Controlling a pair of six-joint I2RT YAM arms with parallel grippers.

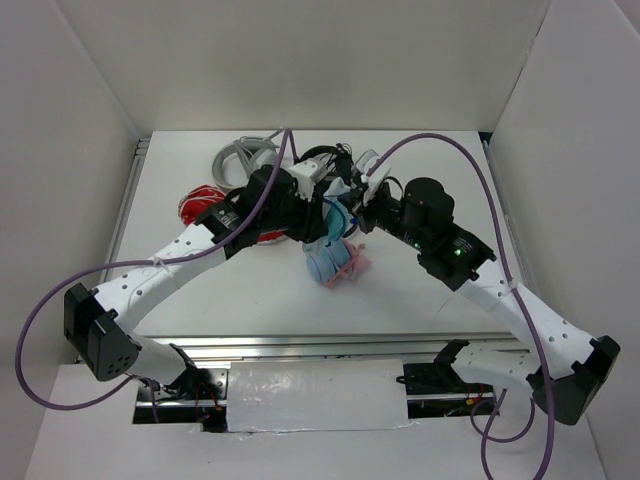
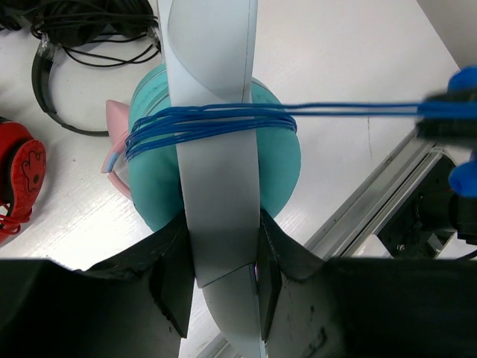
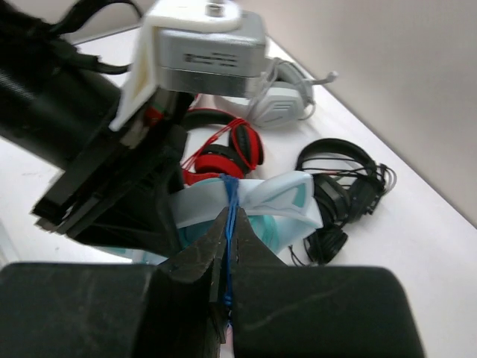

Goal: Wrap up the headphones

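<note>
The teal headphones (image 1: 335, 222) hang above the table's middle between both grippers. In the left wrist view my left gripper (image 2: 221, 272) is shut on their pale headband (image 2: 212, 112), with the teal earcups (image 2: 279, 164) behind it. The blue cable (image 2: 209, 123) is wound several times round the headband and cups and runs taut to the right. In the right wrist view my right gripper (image 3: 227, 250) is shut on that blue cable (image 3: 231, 201), close to the pale cat ear (image 3: 287, 195). The right gripper (image 1: 362, 205) sits just right of the headphones.
Light-blue headphones with a pink band (image 1: 335, 262) lie on the table below the held pair. Red-and-black headphones (image 1: 200, 205) lie at the left, grey-white ones (image 1: 240, 155) at the back left, black ones (image 3: 346, 186) at the back. A metal rail (image 2: 373, 201) runs along the near edge.
</note>
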